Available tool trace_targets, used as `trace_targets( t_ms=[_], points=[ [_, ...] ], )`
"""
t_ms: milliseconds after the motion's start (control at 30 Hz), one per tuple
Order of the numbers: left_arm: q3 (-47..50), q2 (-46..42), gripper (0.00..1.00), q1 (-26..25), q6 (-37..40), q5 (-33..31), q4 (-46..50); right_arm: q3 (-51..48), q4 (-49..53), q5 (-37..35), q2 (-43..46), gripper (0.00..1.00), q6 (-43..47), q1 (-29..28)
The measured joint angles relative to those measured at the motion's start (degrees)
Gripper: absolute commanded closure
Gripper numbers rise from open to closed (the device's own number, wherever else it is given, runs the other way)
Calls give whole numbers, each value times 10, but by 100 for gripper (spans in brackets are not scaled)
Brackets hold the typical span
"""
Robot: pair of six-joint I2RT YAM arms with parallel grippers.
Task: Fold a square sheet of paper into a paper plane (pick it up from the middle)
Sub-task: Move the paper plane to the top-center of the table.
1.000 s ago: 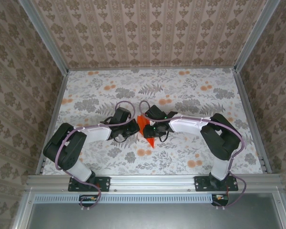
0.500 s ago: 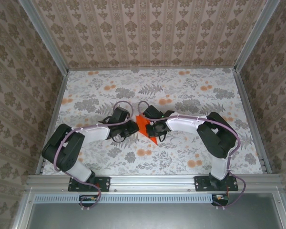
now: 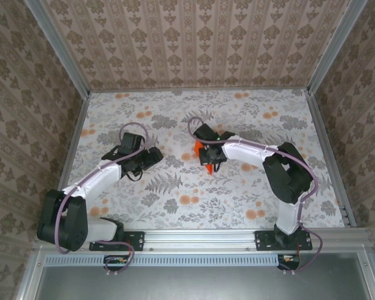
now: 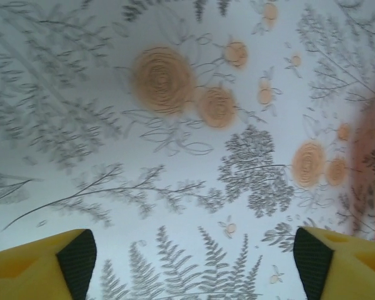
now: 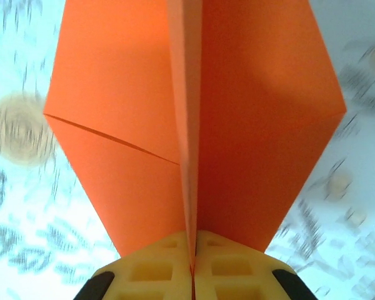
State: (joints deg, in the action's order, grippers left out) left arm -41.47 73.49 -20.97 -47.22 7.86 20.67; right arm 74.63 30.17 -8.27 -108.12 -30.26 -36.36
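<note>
We are pinching the paper (image 5: 250, 125) by its middle fold with our right gripper (image 5: 192, 253), pads (image 5: 156, 269) pressing tight together, likely so the fold is not springing open. The paper is sticking out past the pads, over the cloth (image 3: 237, 112), near its middle. It is bright orange, with two flat flaps and sharp creases. Farther left, our left gripper (image 4: 194, 250) is gaping wide, holding nothing.

Lying flat: a fern-and-flower cloth (image 3: 250, 125), with pale orange blooms (image 3: 257, 214) clustering at 5 o'clock. Rising at 9, 12 and 3 o'clock: papered walls (image 3: 200, 44). Running along 6 o'clock: a metal rail (image 3: 200, 238).
</note>
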Motion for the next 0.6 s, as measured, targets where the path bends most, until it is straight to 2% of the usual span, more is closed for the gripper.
trace_targets(
  t_ms=[200, 600],
  points=[
    [-1, -21, 0, 8, 28, -24, 45, 90, -2, -2, -69, 92, 48, 54],
    [-1, -21, 0, 12, 43, -34, 60, 177, 5, -2, -151, 85, 88, 96]
  ],
)
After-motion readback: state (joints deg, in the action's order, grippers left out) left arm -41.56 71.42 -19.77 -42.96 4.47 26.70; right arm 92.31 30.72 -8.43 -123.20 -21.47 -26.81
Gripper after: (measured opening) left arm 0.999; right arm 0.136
